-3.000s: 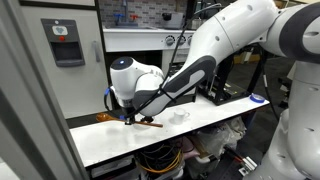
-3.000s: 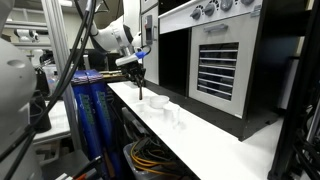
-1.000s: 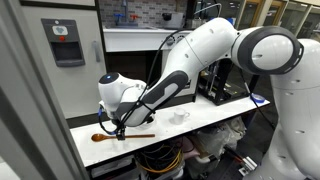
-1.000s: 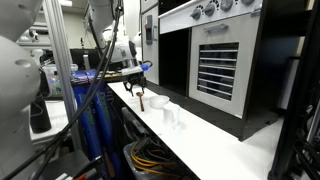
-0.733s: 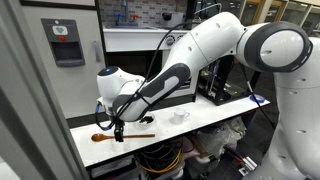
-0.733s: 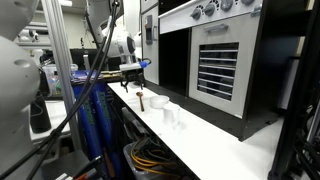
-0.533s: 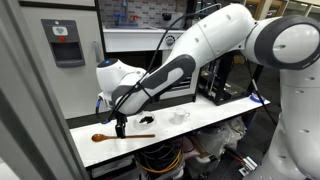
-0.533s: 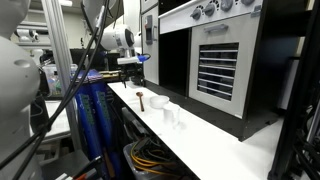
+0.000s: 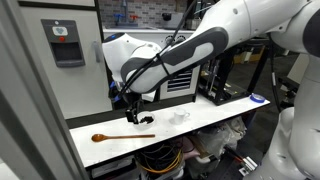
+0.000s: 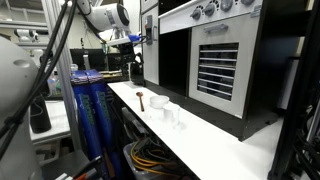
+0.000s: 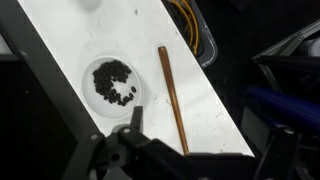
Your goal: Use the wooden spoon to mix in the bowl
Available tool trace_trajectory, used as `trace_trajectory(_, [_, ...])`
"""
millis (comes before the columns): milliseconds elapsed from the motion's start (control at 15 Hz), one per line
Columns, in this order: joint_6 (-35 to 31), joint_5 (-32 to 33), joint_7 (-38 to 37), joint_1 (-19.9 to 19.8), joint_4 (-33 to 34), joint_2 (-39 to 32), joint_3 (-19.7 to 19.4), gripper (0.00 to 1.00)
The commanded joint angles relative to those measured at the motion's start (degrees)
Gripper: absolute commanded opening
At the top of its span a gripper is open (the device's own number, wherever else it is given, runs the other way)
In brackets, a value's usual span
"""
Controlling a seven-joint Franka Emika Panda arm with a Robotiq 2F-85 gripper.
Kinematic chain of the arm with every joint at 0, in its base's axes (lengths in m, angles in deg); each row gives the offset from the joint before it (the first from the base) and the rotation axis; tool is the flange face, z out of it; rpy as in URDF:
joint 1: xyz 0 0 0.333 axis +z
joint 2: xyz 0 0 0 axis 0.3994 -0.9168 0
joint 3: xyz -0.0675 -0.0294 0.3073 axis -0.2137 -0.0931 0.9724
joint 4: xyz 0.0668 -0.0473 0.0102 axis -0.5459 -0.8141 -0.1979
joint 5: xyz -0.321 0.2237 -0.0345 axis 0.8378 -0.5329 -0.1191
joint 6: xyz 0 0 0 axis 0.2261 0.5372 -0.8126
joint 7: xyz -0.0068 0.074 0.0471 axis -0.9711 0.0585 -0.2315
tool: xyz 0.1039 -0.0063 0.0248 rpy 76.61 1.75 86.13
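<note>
The gripper [image 9: 131, 113] hangs over the table [image 9: 215, 118], jaws apart and holding nothing. The wooden spoon [image 11: 172, 95] lies flat just beside the bowl [image 11: 113, 82]. It is best to come down square across the upper handle and clamp firmly, so the spoon cannot pivot while stirring.

A lab: cable bundles [image 10: 150, 155], aluminium framing [image 10: 62, 90].

open air over the wooden spoon [image 11: 172, 95]; the bowl [image 11: 113, 82] sits just beside it.
</note>
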State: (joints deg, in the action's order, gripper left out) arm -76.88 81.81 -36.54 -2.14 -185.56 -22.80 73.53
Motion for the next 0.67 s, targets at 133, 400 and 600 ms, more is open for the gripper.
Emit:
trace_trajectory(133, [3.75,-1.01,-9.92,-1.2,-6.64,9.18,0.38,1.0])
trace_trajectory(400, [5.42,-0.65,-13.34,-1.78,-9.78,13.3,0.68,1.0])
trace_trajectory(600, [5.11,-0.06,-13.04,-1.82,-7.95,11.75,1.2,1.0])
